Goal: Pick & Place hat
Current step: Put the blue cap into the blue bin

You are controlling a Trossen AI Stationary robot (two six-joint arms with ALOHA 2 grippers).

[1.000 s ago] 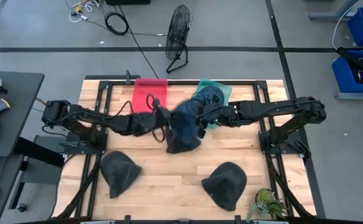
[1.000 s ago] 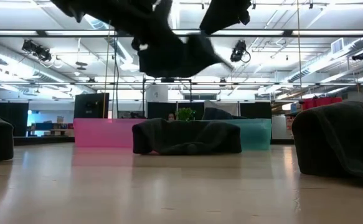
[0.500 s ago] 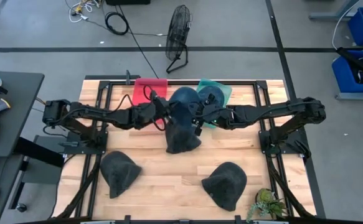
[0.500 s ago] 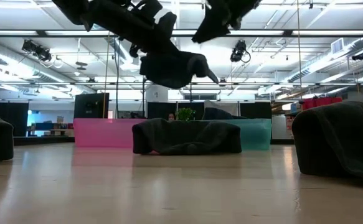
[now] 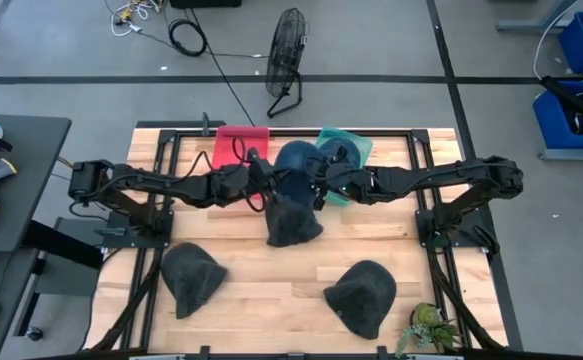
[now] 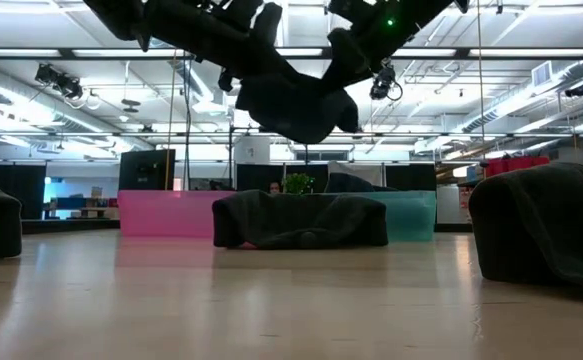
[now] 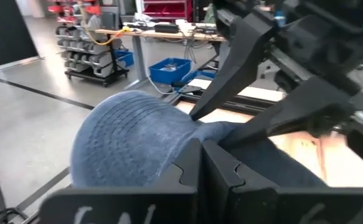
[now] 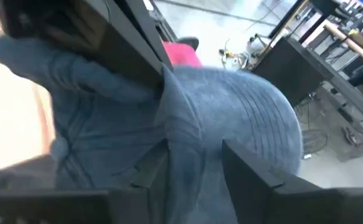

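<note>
Both end effectors, left (image 5: 261,187) and right (image 5: 319,190), pinch the blue hat (image 5: 293,168) above the desk (image 5: 271,290) (mid-air); keep your pull even

Five soft knitted hats: one blue ribbed hat (image 5: 293,162) aloft at centre, one dark grey hat (image 5: 293,225) beneath it, one dark hat near left (image 5: 192,278), one dark hat near right (image 5: 362,296), one blue hat in the teal bin. Two flat bins far side: pink bin (image 5: 233,150), teal bin (image 5: 352,142). One small green potted plant (image 5: 429,326), near right corner.
</note>
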